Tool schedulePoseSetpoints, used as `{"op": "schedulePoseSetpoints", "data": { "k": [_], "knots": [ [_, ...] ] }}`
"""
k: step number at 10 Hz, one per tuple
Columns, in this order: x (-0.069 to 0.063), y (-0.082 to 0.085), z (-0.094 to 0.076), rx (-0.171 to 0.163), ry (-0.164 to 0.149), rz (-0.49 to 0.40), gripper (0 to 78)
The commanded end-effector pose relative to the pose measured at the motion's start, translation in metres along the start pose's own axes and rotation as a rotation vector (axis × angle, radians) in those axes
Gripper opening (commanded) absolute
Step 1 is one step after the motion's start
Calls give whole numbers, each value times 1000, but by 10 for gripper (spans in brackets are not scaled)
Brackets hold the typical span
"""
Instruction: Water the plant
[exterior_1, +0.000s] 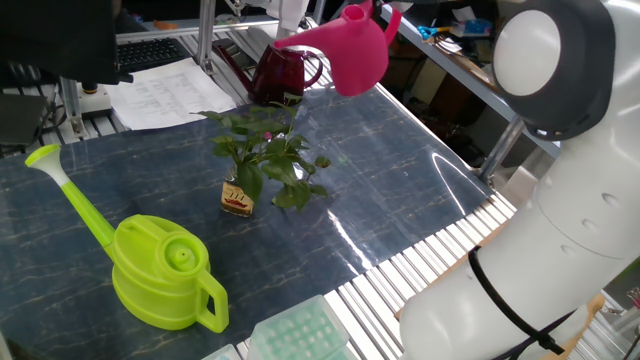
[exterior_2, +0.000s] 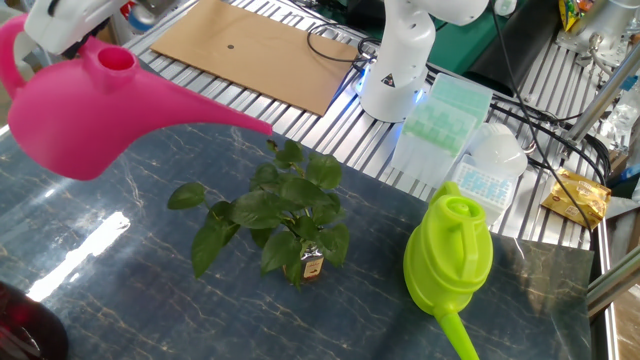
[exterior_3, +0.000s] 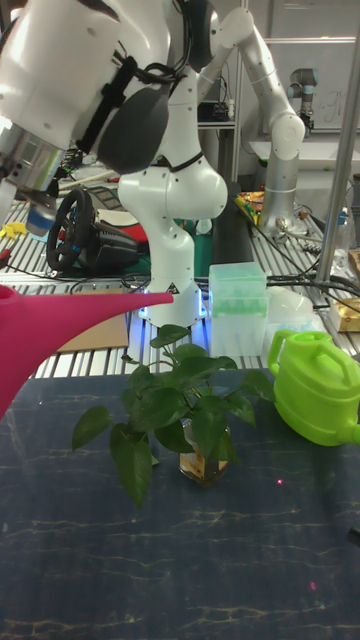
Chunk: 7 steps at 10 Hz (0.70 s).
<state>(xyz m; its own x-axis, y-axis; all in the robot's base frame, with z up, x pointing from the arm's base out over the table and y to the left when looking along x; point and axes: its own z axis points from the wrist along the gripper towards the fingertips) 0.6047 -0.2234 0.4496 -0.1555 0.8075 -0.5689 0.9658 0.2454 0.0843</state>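
Note:
The plant (exterior_1: 265, 155) is a leafy green sprig in a small amber bottle (exterior_1: 237, 197), standing mid-table; it also shows as plant (exterior_2: 275, 215) and plant (exterior_3: 180, 410). A pink watering can (exterior_2: 70, 130) hangs in the air beside and above it, tilted, with its spout tip (exterior_2: 265, 127) just over the nearest leaves. No water is visible. My gripper (exterior_2: 62, 22) is shut on the can's handle at the top left; its fingers are mostly cut off by the frame edge. The pink watering can (exterior_1: 358, 52) is high at the back, and pink watering can (exterior_3: 40, 325) enters from the left.
A lime-green watering can (exterior_1: 160, 270) sits on the dark mat, also seen as green can (exterior_2: 450, 250). A dark red jug (exterior_1: 285, 72) stands behind the plant. Papers (exterior_1: 165, 90), a cardboard sheet (exterior_2: 255, 50), plastic boxes (exterior_2: 440, 115) and my arm's base (exterior_2: 395, 70) ring the mat.

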Motion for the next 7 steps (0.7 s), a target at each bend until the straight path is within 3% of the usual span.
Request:
{"op": "schedulePoseSetpoints", "data": {
  "k": [1, 4, 5, 6, 7],
  "knots": [
    [3, -2, -10, 8, -53, 1, 12],
    [7, -3, -14, 15, -94, -4, 12],
    [7, -3, -14, 15, -94, -4, 12],
    [7, -4, -16, 14, -124, -14, 12],
    [8, -4, -17, 15, -135, -16, 12]
  ]
}}
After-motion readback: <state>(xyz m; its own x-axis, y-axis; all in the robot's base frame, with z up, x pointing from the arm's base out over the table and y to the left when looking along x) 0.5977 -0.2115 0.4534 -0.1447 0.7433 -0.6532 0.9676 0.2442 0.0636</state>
